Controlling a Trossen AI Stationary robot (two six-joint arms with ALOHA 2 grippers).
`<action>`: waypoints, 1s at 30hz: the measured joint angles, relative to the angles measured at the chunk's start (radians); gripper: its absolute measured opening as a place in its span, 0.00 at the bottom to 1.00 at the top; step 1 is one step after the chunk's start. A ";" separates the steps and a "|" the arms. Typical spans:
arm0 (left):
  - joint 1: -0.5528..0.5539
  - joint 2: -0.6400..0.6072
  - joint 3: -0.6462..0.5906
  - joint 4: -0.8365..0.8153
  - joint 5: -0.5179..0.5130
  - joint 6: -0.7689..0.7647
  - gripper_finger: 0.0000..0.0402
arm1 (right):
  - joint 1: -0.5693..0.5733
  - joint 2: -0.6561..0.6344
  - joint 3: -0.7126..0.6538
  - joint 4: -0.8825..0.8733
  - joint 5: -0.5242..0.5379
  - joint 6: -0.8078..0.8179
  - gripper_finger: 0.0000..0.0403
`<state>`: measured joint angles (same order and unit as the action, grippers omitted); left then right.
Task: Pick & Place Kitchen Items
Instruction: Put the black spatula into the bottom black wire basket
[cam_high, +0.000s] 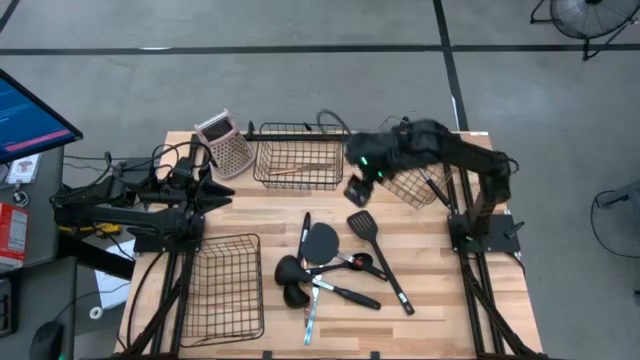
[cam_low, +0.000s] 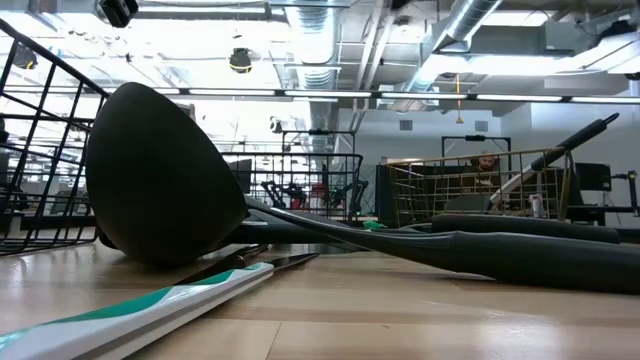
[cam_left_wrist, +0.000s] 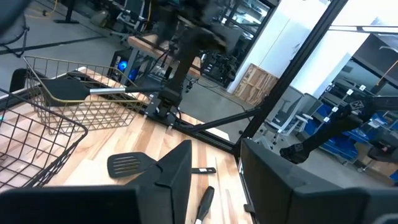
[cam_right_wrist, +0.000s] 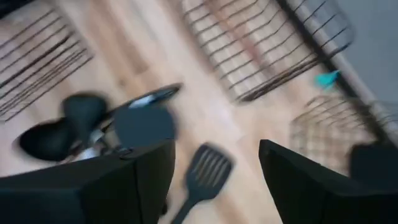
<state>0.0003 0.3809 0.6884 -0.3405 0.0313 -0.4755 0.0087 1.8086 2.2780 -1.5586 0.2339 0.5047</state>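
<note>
1. While most of the utensils lie in a loose pile on the desk near its front middle, the right gripper hangs above the desk just behind that pile, between the middle basket and the right basket.
2. Nearest to it is the slotted spatula, head just in front of the gripper, long handle running away toward the desk's front right.
3. In the right wrist view the spatula sits between the two dark fingers, so the head lies almost straight below.
4. That gripper is a little over half open and holds nothing.
5. A utensil already rests in the right basket, and a wooden-handled one in the middle basket.
6. Far to the left, the left gripper waits by the grater; its fingers stand apart, holding nothing.
7. Judged from this, the right arm is the nearer and would drop onto the spatula.
</note>
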 joint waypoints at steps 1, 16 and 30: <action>0.000 0.000 0.000 0.000 0.000 0.000 0.32 | 0.030 -0.011 -0.014 0.010 0.001 0.041 0.58; 0.000 0.000 0.000 0.000 0.020 0.021 0.32 | 0.428 -0.077 -0.414 -0.005 -0.004 0.706 0.58; 0.000 0.000 0.000 0.001 0.029 0.026 0.32 | 0.458 -0.134 -0.924 0.360 -0.112 0.790 0.58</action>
<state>0.0005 0.3805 0.6884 -0.3393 0.0605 -0.4496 0.4668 1.6746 1.3541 -1.1986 0.1219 1.2943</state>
